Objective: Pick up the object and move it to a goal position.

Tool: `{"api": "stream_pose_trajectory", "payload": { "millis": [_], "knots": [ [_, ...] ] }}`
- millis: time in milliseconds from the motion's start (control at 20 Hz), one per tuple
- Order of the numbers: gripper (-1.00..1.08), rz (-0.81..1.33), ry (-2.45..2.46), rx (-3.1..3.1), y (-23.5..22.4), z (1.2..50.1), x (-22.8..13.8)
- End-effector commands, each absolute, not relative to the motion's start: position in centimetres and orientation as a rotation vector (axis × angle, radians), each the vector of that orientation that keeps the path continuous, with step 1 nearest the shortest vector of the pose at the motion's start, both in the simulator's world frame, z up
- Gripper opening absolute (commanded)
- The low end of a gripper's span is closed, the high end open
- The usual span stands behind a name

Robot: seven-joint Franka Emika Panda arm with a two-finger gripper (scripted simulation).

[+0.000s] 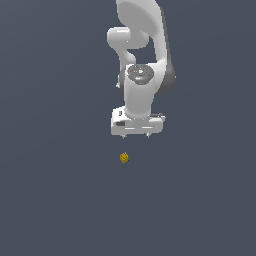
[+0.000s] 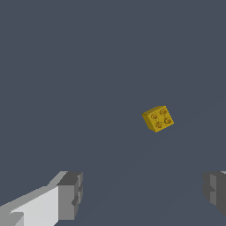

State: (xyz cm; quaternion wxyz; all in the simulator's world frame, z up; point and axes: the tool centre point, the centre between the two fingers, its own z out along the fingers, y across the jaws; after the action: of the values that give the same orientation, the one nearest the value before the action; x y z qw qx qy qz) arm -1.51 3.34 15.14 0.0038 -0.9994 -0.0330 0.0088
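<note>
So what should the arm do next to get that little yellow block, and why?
Probably shift the pincer sideways until it sits over the yellow block, then lower it. The wrist view shows both fingers spread wide with nothing between them, and the block lying off-centre beyond the gap. In the exterior view the block lies apart from the pincer, untouched.

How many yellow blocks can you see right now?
1. The yellow block lies alone on the dark surface, below the open gripper in the exterior view, untouched. Nothing suggests another is hidden.
</note>
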Motion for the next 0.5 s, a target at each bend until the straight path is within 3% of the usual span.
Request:
{"api": "stream_pose_trajectory", "payload": {
  "millis": [0,450],
  "knots": [
    [1.0,0.028,-0.103,-3.132,3.3,15.1,-1.5],
    [1.0,0.01,-0.113,-3.103,4.9,16.6,-1.2]
  ]
}}
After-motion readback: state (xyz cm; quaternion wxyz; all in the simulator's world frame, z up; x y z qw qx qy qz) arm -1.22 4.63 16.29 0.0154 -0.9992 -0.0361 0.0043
